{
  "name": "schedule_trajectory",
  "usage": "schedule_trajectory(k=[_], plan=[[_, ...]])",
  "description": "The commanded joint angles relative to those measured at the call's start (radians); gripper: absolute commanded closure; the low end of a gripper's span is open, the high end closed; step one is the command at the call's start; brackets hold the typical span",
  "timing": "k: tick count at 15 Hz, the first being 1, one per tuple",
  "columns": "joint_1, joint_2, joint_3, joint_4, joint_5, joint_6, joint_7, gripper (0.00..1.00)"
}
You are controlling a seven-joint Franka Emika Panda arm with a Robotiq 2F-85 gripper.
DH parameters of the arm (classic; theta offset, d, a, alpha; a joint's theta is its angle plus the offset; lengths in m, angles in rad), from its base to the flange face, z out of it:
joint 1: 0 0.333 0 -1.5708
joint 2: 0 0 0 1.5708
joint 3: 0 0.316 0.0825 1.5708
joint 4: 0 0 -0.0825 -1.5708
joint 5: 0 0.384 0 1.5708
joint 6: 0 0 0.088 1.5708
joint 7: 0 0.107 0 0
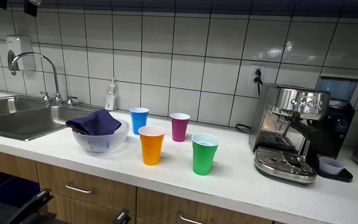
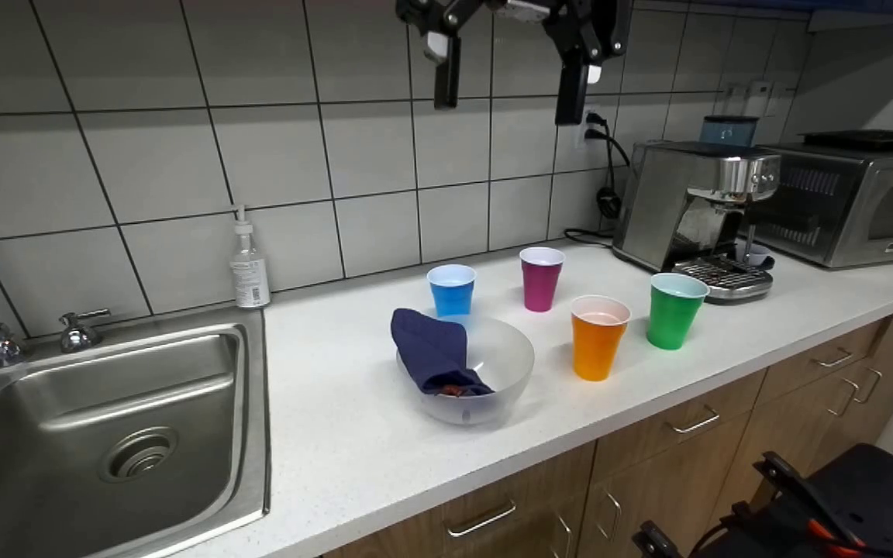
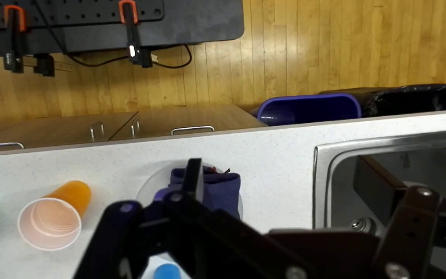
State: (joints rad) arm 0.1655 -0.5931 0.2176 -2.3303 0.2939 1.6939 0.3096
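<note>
The claw [image 2: 508,110] hangs high over the bench [image 2: 338,434], its black fingers [image 2: 446,77] spread wide, and I can see the tiled wall [image 2: 373,155] straight through the gap. The nearest thing beneath it is a frosted bowl [image 1: 113,141], standing on the bench between the steel sink [image 2: 255,403] and an orange plastic cup [image 1: 152,147]. A navy cloth [image 2: 431,353] lies bunched in the bowl, one fold poking out past the rim on the sink side; at the cloth's lower end there's a reddish scrap [image 2: 450,390], too small for me to make out. The orange cup and a green cup [image 1: 204,157] stand toward the bench's front edge. Closer to the back edge are a blue cup [image 1: 139,121], just behind the bowl, and a magenta cup [image 1: 179,127]. Right at that back edge, by the sink's corner, I notice a clear pump bottle [image 2: 249,271]. Farther along the bench, well apart from the sink, stands a steel espresso machine [image 2: 660,205].
</note>
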Motion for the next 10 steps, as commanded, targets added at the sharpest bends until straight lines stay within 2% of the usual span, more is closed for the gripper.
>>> schedule_trajectory(k=[1, 10], plan=[[-0.04, 0.003, 0.028, -0.025, -0.046, 0.058, 0.051, 0.0], [-0.108, 0.075, 0.017, -0.095, -0.119, 0.306, 0.134, 0.0]])
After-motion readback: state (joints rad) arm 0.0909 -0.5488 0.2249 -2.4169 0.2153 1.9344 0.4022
